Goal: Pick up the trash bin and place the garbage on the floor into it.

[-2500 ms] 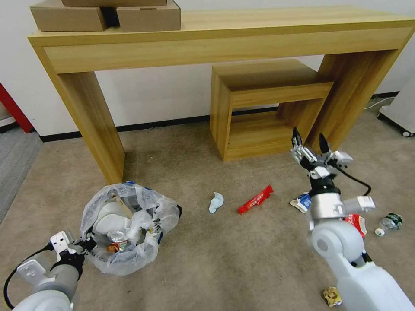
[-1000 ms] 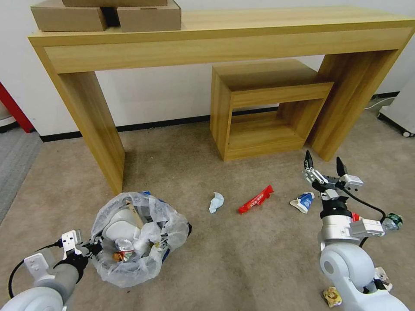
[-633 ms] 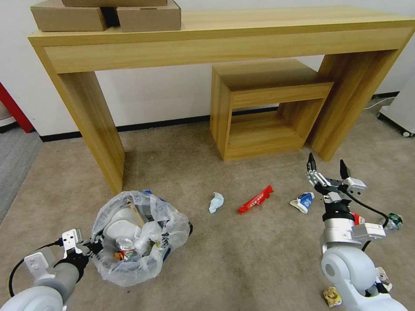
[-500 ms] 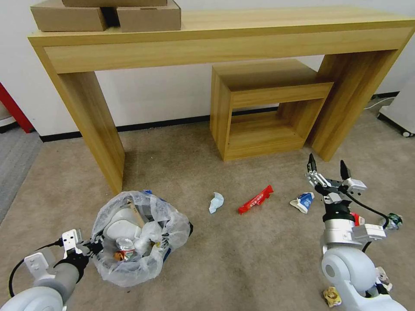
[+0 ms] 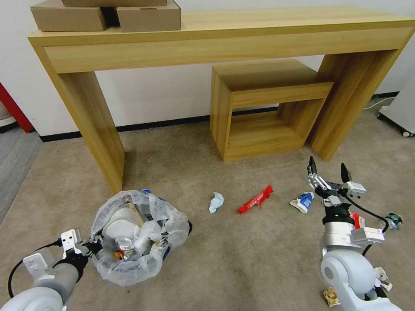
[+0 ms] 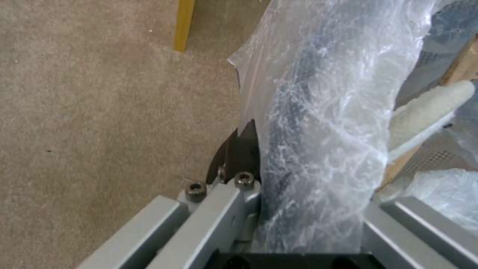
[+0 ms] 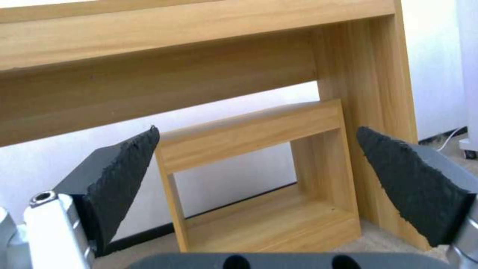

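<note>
The trash bin [image 5: 139, 238], blue with a crinkled clear bag liner, is at the near left over the beige floor [image 5: 242, 259], with slippers, a wooden stick and wrappers inside. My left gripper [image 5: 92, 247] is shut on its rim; the left wrist view shows the liner [image 6: 323, 127] pinched at my left gripper [image 6: 304, 183]. Garbage lies on the carpet: a tissue [image 5: 216, 202], a red wrapper [image 5: 256, 199], a blue-white carton [image 5: 303, 201], a green-label bottle [image 5: 393, 220] and a yellow wrapper [image 5: 332, 297]. My right gripper [image 5: 327, 166] stands open and empty just right of the carton, fingers pointing up [image 7: 256, 130].
A long wooden console table [image 5: 225, 39] spans the back, its legs on the carpet, with cardboard boxes [image 5: 108, 15] on top. A small open wooden shelf [image 5: 263, 108] stands beneath it at the right. Grey carpet [image 5: 15, 160] begins at the far left.
My right gripper has drawn back toward me and to the right, still open. The bin and my left gripper have shifted slightly right and nearer. Little has moved in the last half second.
</note>
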`<state>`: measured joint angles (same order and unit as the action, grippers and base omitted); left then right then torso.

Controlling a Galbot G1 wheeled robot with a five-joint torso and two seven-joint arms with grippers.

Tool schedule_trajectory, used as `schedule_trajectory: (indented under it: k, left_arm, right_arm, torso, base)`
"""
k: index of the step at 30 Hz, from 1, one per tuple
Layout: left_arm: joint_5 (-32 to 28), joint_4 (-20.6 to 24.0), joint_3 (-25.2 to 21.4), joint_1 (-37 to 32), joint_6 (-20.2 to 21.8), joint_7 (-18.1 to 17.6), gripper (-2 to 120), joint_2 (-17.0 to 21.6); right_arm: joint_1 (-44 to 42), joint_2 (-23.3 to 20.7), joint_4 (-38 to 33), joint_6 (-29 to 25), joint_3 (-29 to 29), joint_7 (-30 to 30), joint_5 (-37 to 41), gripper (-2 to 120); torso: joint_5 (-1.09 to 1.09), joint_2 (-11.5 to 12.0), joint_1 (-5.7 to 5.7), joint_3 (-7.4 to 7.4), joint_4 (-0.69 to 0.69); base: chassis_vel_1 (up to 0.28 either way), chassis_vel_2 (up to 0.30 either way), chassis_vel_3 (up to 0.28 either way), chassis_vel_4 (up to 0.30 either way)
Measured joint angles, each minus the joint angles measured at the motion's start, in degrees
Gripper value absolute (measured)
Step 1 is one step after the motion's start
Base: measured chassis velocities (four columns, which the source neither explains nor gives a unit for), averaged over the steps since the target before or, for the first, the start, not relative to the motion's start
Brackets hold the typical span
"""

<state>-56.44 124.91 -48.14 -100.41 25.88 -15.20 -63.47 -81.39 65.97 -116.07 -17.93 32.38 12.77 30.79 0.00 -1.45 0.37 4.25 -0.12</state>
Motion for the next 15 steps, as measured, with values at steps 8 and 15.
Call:
schedule_trajectory:
  k: [8, 15]
  left_arm:
    - [0.51, 0.01, -0.07, -0.29, -0.32, 0.06, 0, -0.51]
    - [0.95, 0.01, -0.01, -0.39, -0.38, 0.12, 0, -1.01]
  right_arm:
    - [0.03, -0.18, 0.30, -0.35, -0.07, -0.12, -0.11, 100]
    - [0.02, -0.38, 0.49, -0.52, -0.37, -0.11, -0.20, 100]
  torso:
    - [0.00, 0.00, 0.00, 0.00, -0.01]
    - [0.00, 0.00, 0.00, 0.00, 0.00]
  base:
    - [0.000, 0.000, 0.000, 0.000]
    - [0.000, 0.000, 0.000, 0.000]
